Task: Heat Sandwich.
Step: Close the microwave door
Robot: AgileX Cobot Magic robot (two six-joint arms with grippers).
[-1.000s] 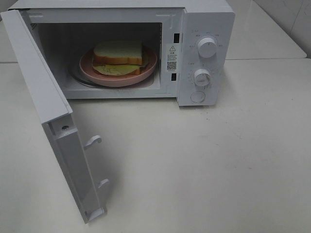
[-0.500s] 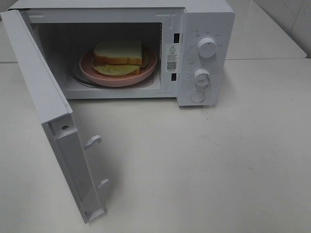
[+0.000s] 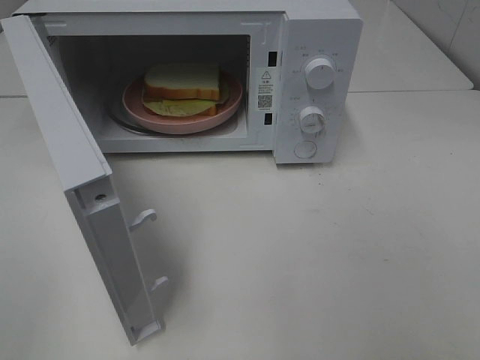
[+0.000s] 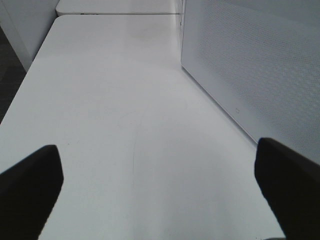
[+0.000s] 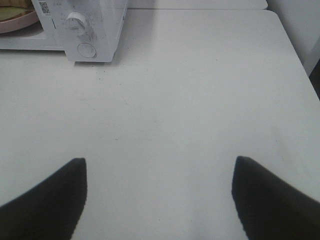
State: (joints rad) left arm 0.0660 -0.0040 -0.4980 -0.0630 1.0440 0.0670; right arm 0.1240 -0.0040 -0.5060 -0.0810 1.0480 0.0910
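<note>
The sandwich (image 3: 183, 88), white bread with a tan crust and pale green filling, lies on a round pink plate (image 3: 229, 109) inside the open white microwave (image 3: 319, 30). The microwave door (image 3: 71, 161) stands swung wide toward the front left. Neither arm shows in the exterior high view. In the left wrist view my left gripper (image 4: 160, 187) is open over bare table, with the outer face of the door (image 4: 260, 70) beside it. My right gripper (image 5: 159, 192) is open over the table, well away from the microwave's control panel (image 5: 82, 30); the plate's edge (image 5: 20, 22) shows there.
Two white dials (image 3: 320, 73) and a round button (image 3: 304, 149) sit on the microwave's right panel. The door's latch hooks (image 3: 142, 217) stick out from its inner edge. White tabletop (image 3: 315, 247) spreads in front and right of the microwave.
</note>
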